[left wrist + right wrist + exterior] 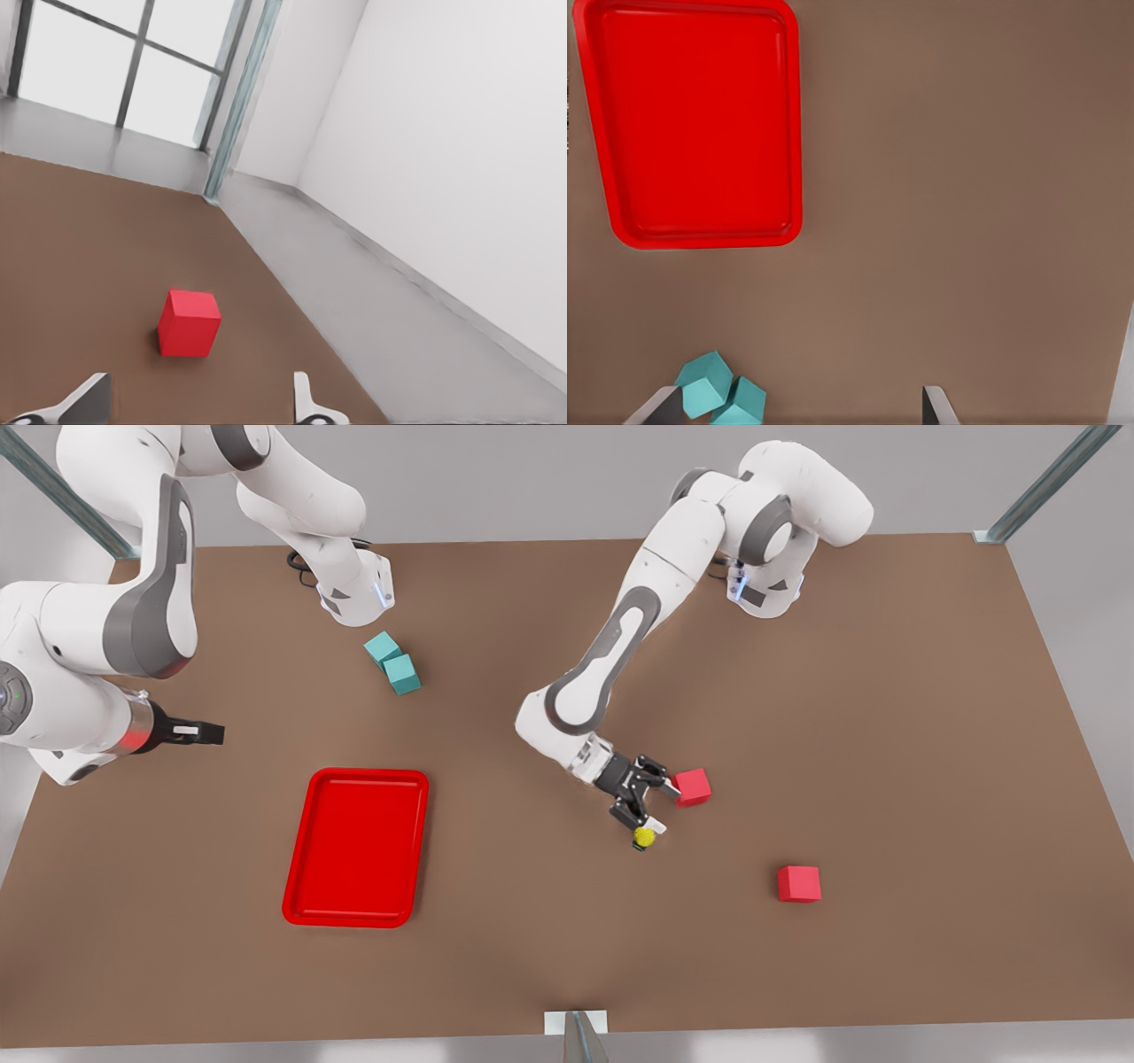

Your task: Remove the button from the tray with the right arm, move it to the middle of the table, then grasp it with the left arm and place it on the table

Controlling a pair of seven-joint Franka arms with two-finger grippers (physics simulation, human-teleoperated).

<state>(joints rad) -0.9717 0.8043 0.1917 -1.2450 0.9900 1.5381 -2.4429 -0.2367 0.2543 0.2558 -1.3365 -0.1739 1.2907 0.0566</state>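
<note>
On the table (pixel 886 691): one tray (pixel 354 774), one button (pixel 644 836), two red cubes (pixel 692 786), two teal cubes (pixel 403 674). Left gripper (pixel 660 806) — spread wide, empty — by the button; right gripper (pixel 213 732) waits, also spread.

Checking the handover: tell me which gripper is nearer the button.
Left. The left gripper is right at the button, near the middle of the table. The right gripper waits far off at the front view's left, beyond the tray.

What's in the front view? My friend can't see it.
The left end effector, open, hangs by the yellow button on the table, beside a red cube. The red tray lies toward the view's left, where the right end effector waits, open.
</note>
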